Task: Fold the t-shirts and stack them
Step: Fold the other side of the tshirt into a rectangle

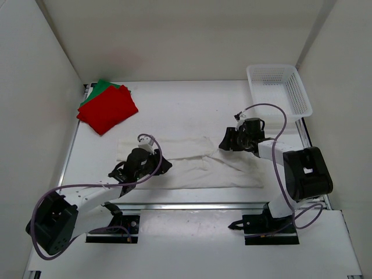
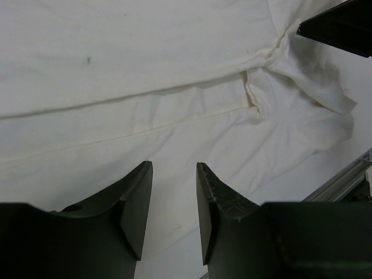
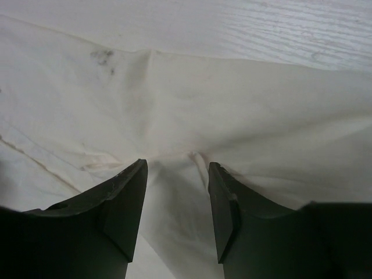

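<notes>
1. The left gripper (image 2: 174, 170) is open, its 2 fingers parted with nothing between them, low over the near edge of the white shirt (image 1: 232, 171).
2. The white shirt lies spread on the counter (image 1: 186, 110), reaching from beneath the left gripper across to beneath the right gripper (image 3: 177, 168).
3. The right gripper is open too. A puckered crease of the white cloth sits just ahead of its fingertips, and the right finger presses on it.
4. The red shirt (image 1: 107, 109) lies folded on top of the green shirt (image 1: 100, 88), well ahead and left of the left gripper.
5. A white basket (image 1: 279, 87) stands ahead and right of the right gripper, well apart.
</notes>
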Tool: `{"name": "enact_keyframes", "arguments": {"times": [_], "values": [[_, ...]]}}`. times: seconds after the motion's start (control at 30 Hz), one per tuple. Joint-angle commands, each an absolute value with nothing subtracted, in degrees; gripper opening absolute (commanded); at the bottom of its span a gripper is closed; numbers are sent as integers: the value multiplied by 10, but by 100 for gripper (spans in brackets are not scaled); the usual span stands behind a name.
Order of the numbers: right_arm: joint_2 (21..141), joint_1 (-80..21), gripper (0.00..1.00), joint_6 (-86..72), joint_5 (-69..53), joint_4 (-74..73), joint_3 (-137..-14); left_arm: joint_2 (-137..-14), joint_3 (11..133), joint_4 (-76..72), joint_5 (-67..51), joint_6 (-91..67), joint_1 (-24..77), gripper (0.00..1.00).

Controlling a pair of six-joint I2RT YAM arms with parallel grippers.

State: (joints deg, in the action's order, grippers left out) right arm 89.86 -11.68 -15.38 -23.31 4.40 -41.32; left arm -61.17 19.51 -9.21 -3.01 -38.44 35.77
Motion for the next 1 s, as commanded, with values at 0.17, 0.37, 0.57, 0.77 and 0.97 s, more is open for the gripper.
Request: {"name": "enact_keyframes", "arguments": {"times": [0.17,0.37,0.57,0.77,0.97], "values": [[922,-112,43,-155,-280,91,-443,-597,162,-138,-45,-412,359,46],[928,-99,27,-157,-285,96,-433,-579,165,-128,-45,-417,348,46],[900,-100,0,-180,-315,101,-423,-576,172,-127,-46,-419,351,45],[782,-161,0,-224,-262,63,-365,-584,192,-122,-53,-418,345,46],[665,-237,0,-258,-158,-14,-309,-582,192,-133,-65,-424,330,45]]}}
